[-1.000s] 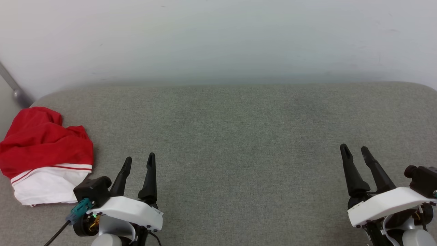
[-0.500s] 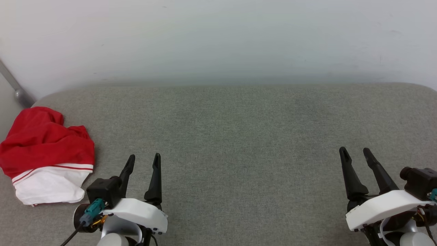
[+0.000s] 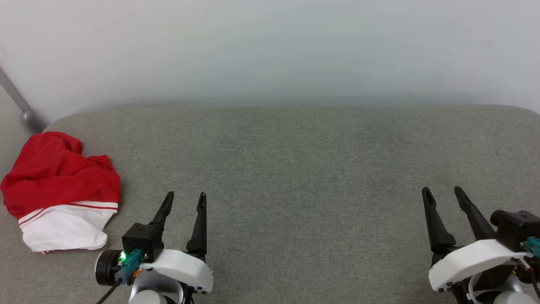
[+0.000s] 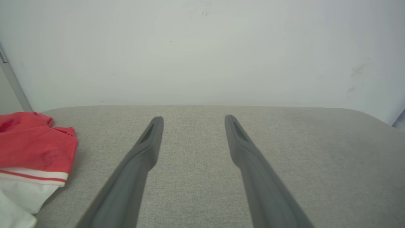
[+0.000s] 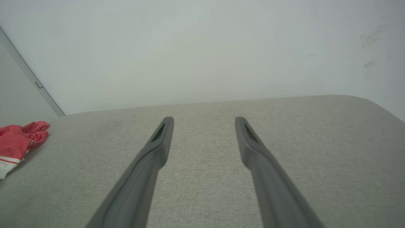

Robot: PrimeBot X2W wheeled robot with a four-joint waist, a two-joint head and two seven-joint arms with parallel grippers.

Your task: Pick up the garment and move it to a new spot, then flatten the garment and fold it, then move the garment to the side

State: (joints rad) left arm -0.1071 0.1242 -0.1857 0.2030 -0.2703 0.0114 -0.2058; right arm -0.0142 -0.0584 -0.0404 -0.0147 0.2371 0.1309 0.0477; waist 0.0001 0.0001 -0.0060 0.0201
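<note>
The red-and-white jersey (image 3: pixel 59 185) lies bunched and unpicked, every step left, with left gripper (image 3: pixel 186 194) and right gripper (image 3: pixel 441 190) both spread empty

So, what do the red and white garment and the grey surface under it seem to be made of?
The garment: likely a soft, matte knit fabric; it lies crumpled in loose folds. The grey surface: apparently matte woven upholstery cloth; a fine weave texture and rounded corners show. Padding beneath is only a guess.

The garment (image 4: pixel 34 148) is cut off by the left wrist view's left and bottom edges
</note>
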